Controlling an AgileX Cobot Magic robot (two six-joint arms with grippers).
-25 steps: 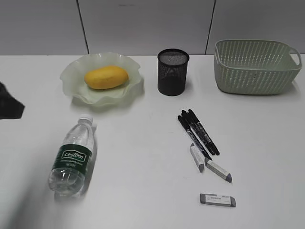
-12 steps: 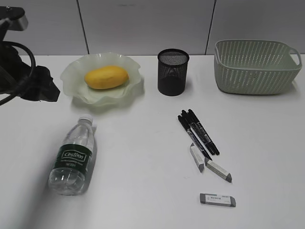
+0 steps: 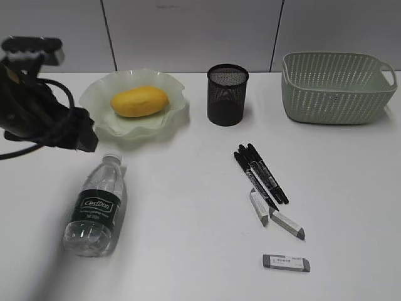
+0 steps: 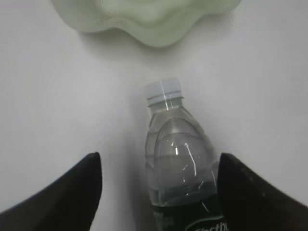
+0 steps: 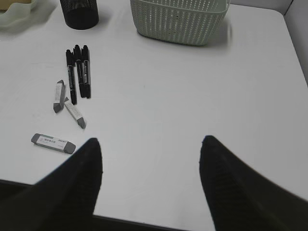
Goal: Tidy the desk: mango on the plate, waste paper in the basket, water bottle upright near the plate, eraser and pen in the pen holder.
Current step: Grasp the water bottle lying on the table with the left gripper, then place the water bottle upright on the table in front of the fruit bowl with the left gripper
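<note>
The mango (image 3: 139,101) lies on the green ruffled plate (image 3: 94,94). The water bottle (image 3: 97,207) lies on its side on the desk (image 3: 188,207), cap toward the plate. My left gripper (image 3: 81,135) hovers above the bottle's cap end. In the left wrist view it (image 4: 159,159) is open, with the bottle (image 4: 178,154) between the fingers, the right one close to it. Three black pens (image 3: 260,172) and three erasers (image 3: 286,263) lie right of centre. The pen holder (image 3: 227,94) and basket (image 3: 338,88) stand at the back. My right gripper (image 5: 151,142) is open and empty. No waste paper shows.
In the right wrist view the pens (image 5: 77,72), erasers (image 5: 53,142), basket (image 5: 180,19) and pen holder (image 5: 79,12) lie ahead, and the desk's near edge runs just under the fingers. A grey panelled wall (image 3: 188,31) backs the desk.
My left arm has come in from the left edge and moved right and down over the bottle's cap end. Nothing on the desk has moved.
</note>
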